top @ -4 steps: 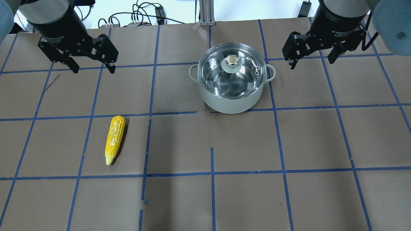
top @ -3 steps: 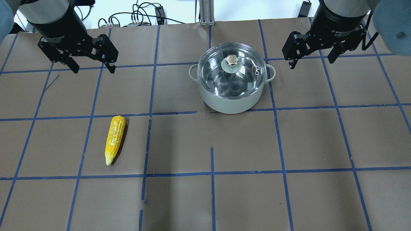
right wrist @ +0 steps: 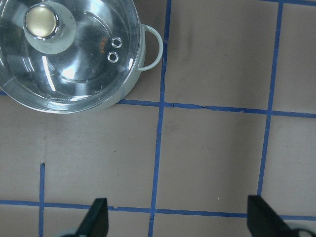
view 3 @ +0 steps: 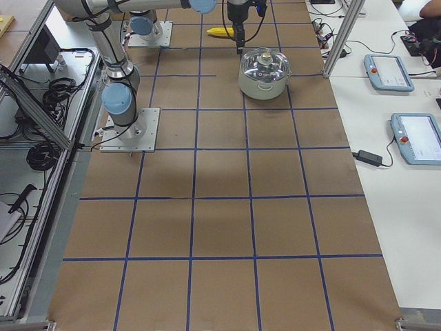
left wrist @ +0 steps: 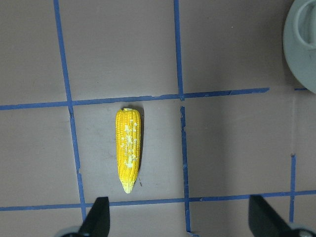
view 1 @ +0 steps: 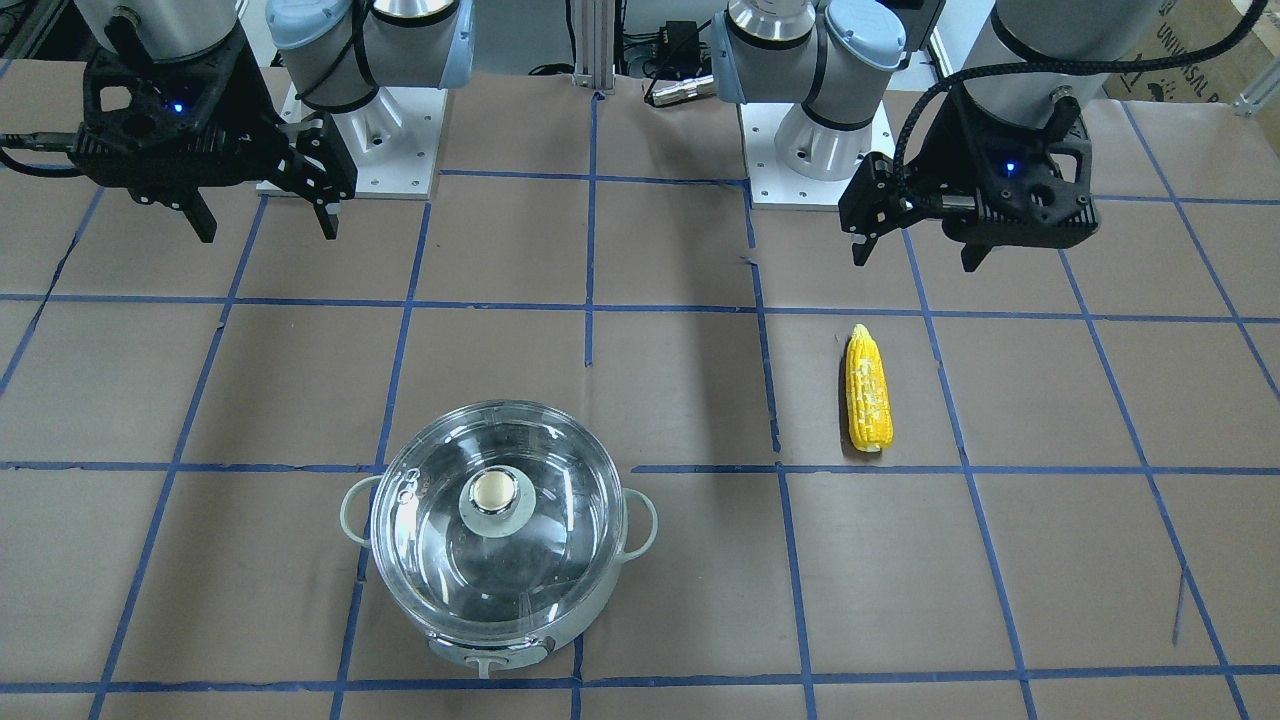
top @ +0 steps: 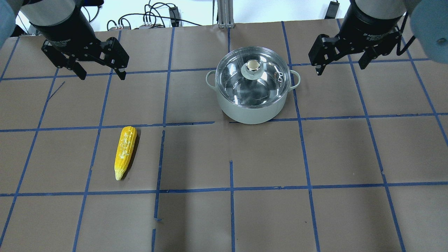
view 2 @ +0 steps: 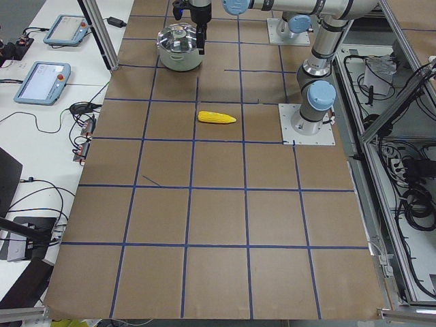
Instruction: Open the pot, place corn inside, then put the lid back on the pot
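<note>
The pale grey-green pot [top: 250, 112] stands at the far middle of the table with the glass lid [top: 266, 84] and its beige knob [top: 252, 64] on it. It also shows in the front view [view 1: 500, 655] and the right wrist view [right wrist: 133, 81]. The yellow corn [top: 125, 151] lies on the paper at the left, pointed end toward the robot; it shows in the left wrist view [left wrist: 128, 149]. My left gripper [top: 101, 74] is open and empty, high above the table behind the corn. My right gripper [top: 340, 69] is open and empty, right of the pot.
The table [top: 266, 157] is brown paper with a blue tape grid. Cables [top: 154, 17] lie beyond the far edge. Tablets [view 2: 43, 80] lie on the white bench beside the table.
The right gripper has not moved. The left gripper, pot, lid and corn have not moved.
</note>
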